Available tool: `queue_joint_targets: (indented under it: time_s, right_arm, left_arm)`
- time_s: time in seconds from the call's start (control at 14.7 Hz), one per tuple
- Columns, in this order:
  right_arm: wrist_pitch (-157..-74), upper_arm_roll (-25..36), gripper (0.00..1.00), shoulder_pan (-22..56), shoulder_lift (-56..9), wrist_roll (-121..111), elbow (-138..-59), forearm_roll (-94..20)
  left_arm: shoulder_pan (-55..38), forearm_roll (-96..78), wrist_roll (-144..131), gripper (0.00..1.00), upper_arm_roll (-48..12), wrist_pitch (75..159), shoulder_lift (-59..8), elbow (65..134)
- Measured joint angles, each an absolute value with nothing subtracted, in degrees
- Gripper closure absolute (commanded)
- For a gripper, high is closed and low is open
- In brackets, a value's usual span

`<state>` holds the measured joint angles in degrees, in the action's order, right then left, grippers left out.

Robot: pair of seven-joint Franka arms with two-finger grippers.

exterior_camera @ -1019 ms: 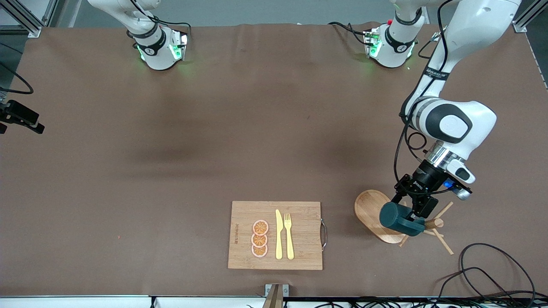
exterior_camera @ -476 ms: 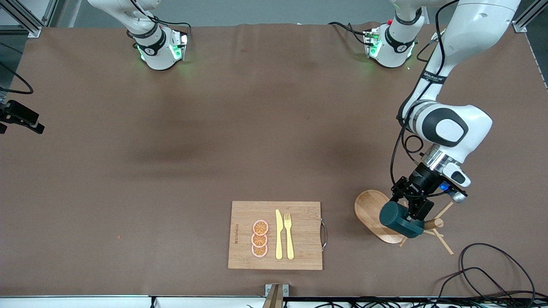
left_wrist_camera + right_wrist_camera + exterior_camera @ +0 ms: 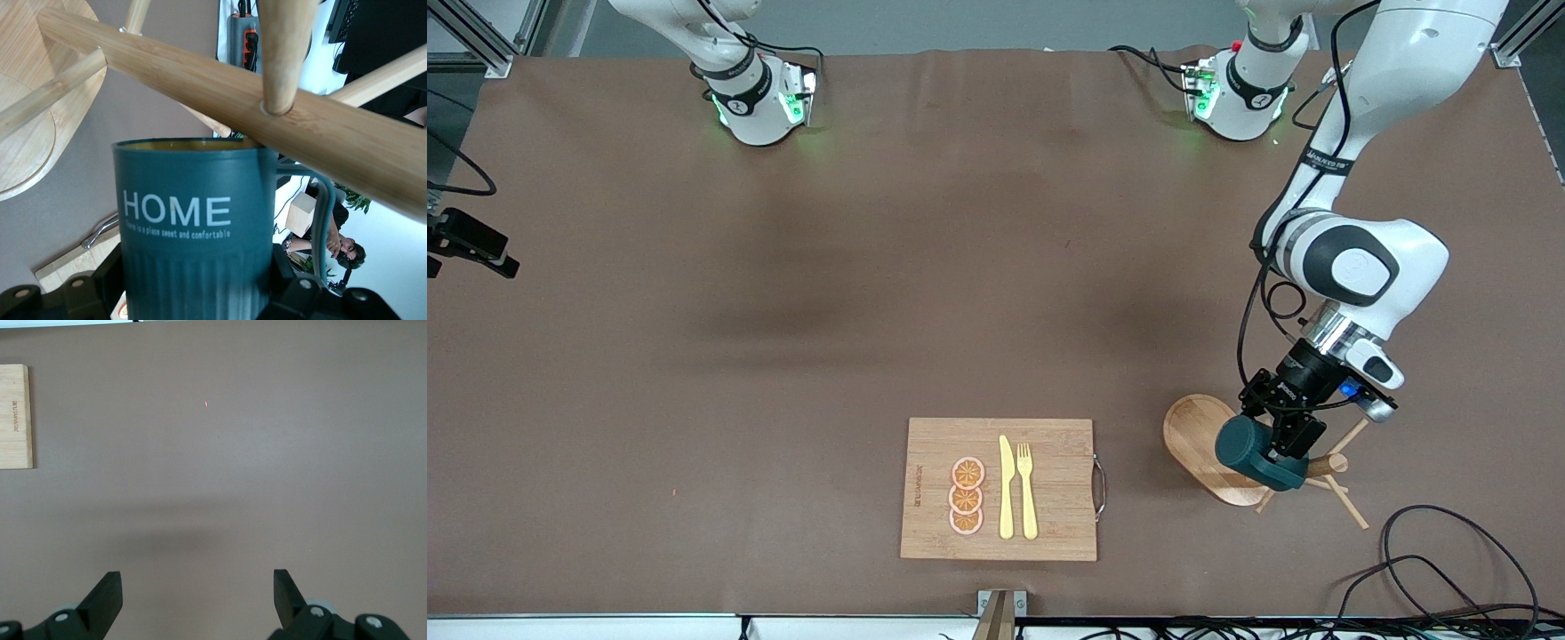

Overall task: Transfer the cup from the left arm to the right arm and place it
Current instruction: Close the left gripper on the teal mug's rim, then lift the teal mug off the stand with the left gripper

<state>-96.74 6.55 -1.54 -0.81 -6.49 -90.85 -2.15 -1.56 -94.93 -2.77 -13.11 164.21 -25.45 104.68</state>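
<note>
Since a second ago the left arm has eased a touch forward and down, and the cup (image 3: pixel 1256 453) has stayed where it was on the rack (image 3: pixel 1325 464) standing on the table toward the left arm's end. The left gripper (image 3: pixel 1288 442) is clamped on the cup's body, fingers on either side of it. In the left wrist view the cup's rim (image 3: pixel 193 143) sits right against the thick wooden stem (image 3: pixel 220 83), and a peg (image 3: pixel 283 53) stands close by the handle (image 3: pixel 323 213).

To my eye the job now is freeing the cup cleanly: pull it along the peg's line, not sideways, or the handle may catch and drag the rack's oval base (image 3: pixel 1196 436).

Meanwhile the right arm waits; its gripper (image 3: pixel 197 597) hangs over bare table (image 3: pixel 267 453) with fingers spread apart, a cutting board (image 3: pixel 15 417) in sight.
</note>
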Motion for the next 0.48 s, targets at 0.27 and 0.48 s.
queue_joint_targets:
  time_s: [0.27, 0.48]
  right_arm:
    - [-96.74, 6.55, 0.00, -1.54, -0.81, -6.49, -90.85, -2.15]
    - [-96.74, 6.55, 0.00, -1.54, -0.81, -6.49, -90.85, -2.15]
  left_arm:
    - [-1.57, -94.93, -2.77, 0.21, -13.11, 164.43, -25.45, 104.38]
    - [-2.31, -94.93, -2.78, 0.21, -13.26, 166.44, -25.17, 103.70]
